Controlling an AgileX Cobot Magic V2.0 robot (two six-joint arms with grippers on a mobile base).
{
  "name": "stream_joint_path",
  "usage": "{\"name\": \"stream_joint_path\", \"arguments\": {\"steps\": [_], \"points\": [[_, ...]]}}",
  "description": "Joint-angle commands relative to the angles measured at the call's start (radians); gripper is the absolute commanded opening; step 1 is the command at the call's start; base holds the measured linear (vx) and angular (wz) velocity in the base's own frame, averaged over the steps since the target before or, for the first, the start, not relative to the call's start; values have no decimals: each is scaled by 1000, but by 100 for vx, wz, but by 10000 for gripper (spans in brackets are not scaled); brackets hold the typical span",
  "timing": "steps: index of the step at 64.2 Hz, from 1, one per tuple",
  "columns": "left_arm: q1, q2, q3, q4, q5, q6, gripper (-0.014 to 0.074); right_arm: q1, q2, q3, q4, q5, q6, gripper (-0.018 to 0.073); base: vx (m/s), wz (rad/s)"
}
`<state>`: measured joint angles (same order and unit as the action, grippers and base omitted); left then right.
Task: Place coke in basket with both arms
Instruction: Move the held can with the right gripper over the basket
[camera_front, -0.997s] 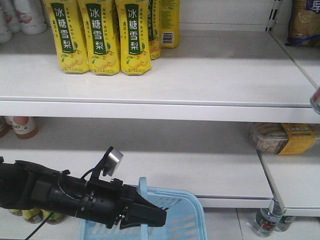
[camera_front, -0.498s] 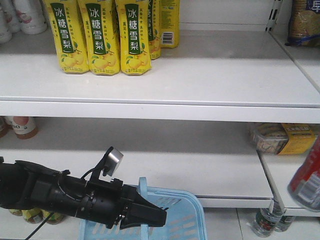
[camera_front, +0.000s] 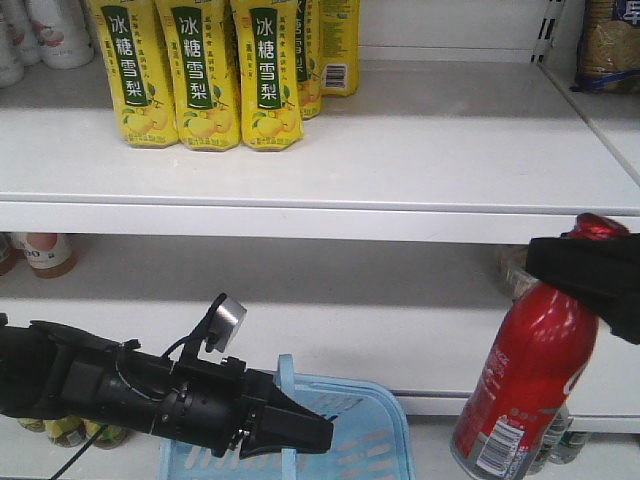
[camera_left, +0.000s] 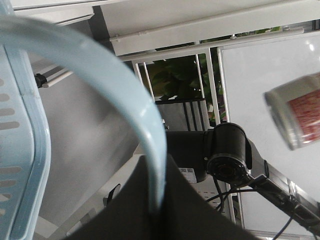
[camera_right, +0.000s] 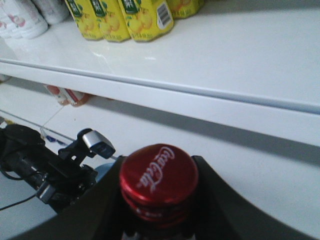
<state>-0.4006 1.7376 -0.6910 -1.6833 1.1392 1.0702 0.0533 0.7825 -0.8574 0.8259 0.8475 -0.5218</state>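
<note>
Front-facing view: the left gripper (camera_front: 305, 432) reaches in from the left at the bottom, its black pointed fingers clamped on the hinged handle (camera_front: 286, 385) of the light blue basket (camera_front: 375, 440), which sits low at the frame's lower edge. The left wrist view shows that pale handle (camera_left: 125, 95) running into the dark gripper body. On a stalk above the left arm stands a small round silver-faced part (camera_front: 228, 315).

To the right, the coke (camera_front: 525, 385) hangs tilted in the air, beside the basket and not in it, red with a silver-grey base. The right gripper (camera_front: 585, 265) grasps it just below the cap; its far side is cut off by the frame edge, so its exact hold seems firm but is partly hidden. In the right wrist view the red cap (camera_right: 159, 175) sits between the two dark fingers.

Behind, white shelves (camera_front: 400, 180) carry yellow drink cartons (camera_front: 210, 70).
</note>
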Motion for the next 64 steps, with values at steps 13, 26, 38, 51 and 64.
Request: {"name": "stream_joint_path", "arguments": {"steps": [13,26,38,51,64], "points": [[-4,-51,-13,-102,99,2,-6,-1,144,-36,71,-35,-16,-5,0,0],[-4,-51,-13,-102,99,2,-6,-1,237,-36,71,-5,-41,-5,0,0],[-4,-51,-13,-102,99,2,-6,-1,319,-36,72,21,-46,-5,0,0],[-4,-51,-13,-102,99,2,-6,-1,412,-36,72,28,-46,-5,0,0],[-4,-51,-13,-102,99,2,-6,12,517,-36,94,23,-68,-5,0,0]]}}
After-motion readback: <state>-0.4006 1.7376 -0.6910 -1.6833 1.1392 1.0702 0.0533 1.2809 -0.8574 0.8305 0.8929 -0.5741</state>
